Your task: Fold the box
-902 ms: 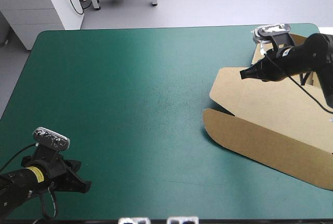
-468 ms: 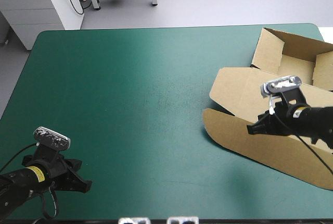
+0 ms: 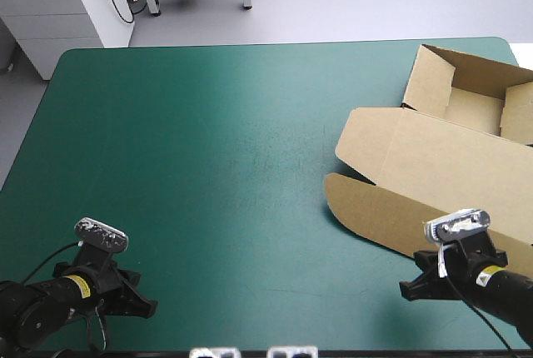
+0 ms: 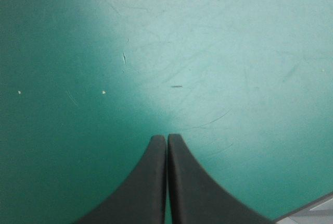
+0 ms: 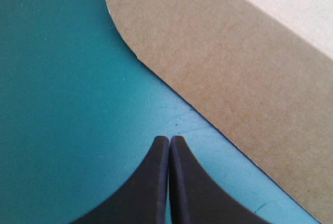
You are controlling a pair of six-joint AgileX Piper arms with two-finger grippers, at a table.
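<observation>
The brown box (image 3: 433,171) lies at the table's right side as an open tray with raised walls at the far right corner and its lid flat toward the front. My right gripper (image 3: 405,288) is shut and empty, low near the table's front edge, just off the lid's rounded front flap (image 5: 218,62). In the right wrist view its fingers (image 5: 169,143) meet over teal-green cover beside the flap's edge. My left gripper (image 3: 148,306) is shut at the front left corner, over bare cover (image 4: 166,78); its tips (image 4: 166,138) touch nothing.
The teal-green cover (image 3: 208,150) stretches between the two arms. A white cabinet (image 3: 67,8) stands beyond the table's far left corner.
The right arm came down from over the tray, across the lid, to the table's front edge. The left arm came down a little.
</observation>
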